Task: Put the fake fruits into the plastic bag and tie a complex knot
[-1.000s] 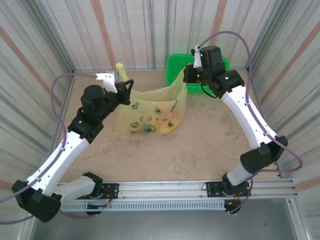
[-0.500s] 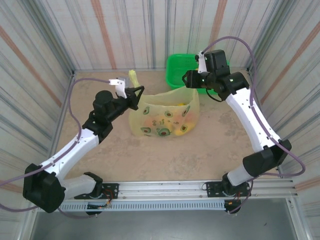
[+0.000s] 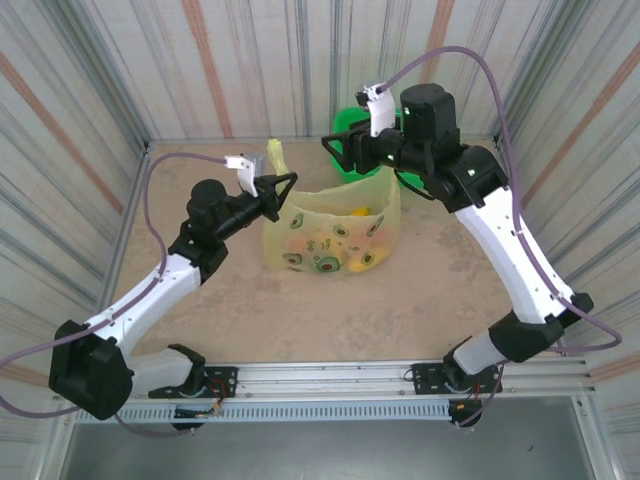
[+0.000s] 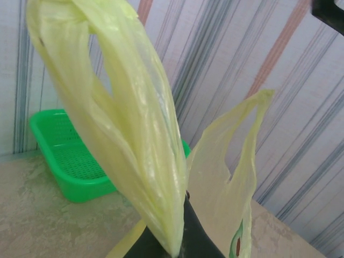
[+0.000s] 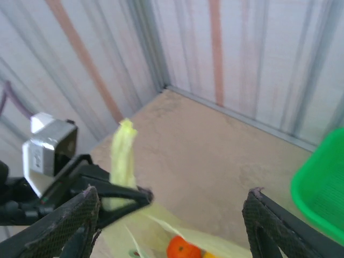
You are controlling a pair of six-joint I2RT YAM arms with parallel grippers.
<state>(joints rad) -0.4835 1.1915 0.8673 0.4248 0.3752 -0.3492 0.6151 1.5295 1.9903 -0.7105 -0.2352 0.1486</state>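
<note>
While fruits (image 5: 180,248) sit in the bag (image 3: 335,228):
left gripper (image 3: 284,181): pinched on handle (image 4: 129,123), held upright
right gripper (image 3: 340,152): spread wide, empty, near bag's far rim

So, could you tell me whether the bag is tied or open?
Open: the bag gapes over the fruits, its two handles apart and unknotted, one pinched by the left end effector.

Beige speckled table (image 3: 300,310), yellow-green plastic bag (image 3: 335,240) resting with its bottom on the middle part, green mesh basket (image 4: 70,161) at the far edge, beside the striped wall (image 3: 250,60).
</note>
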